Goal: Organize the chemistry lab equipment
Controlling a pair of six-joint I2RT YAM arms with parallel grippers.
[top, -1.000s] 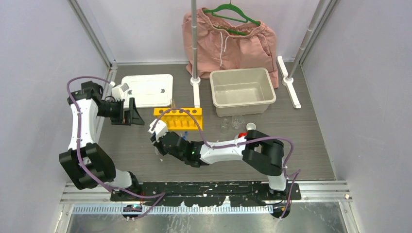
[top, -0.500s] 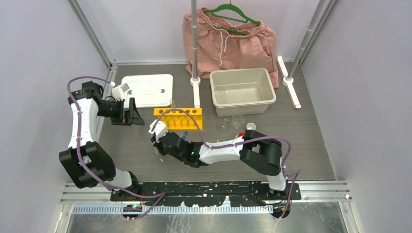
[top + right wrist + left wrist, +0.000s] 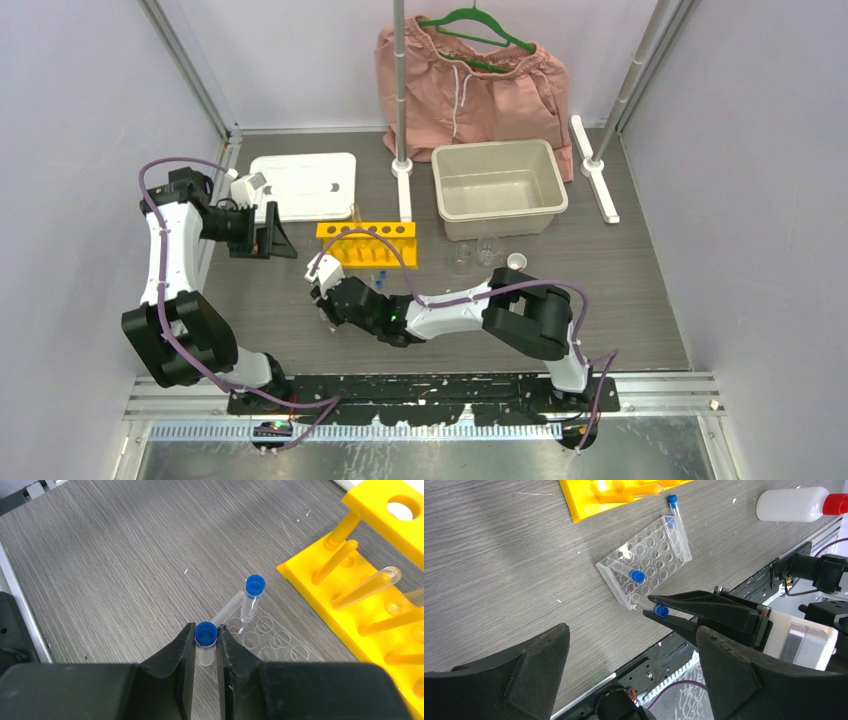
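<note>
My right gripper is shut on a small clear blue-capped tube and holds it upright over the near corner of the clear holed tray. A second blue-capped tube stands in that tray. In the left wrist view the tray holds a capped tube, and another tube is at its far end. The yellow rack is just behind. The white squeeze bottle with red nozzle stands on the table. My left gripper hangs open and empty, left of the rack. Small clear beakers stand right of the rack.
A beige bin sits at the back right and a white flat lid at the back left. Pink shorts on a green hanger hang from a pole behind. My right arm stretches across the near table.
My right arm has lowered slightly with the tube still held. The left arm has not moved.
</note>
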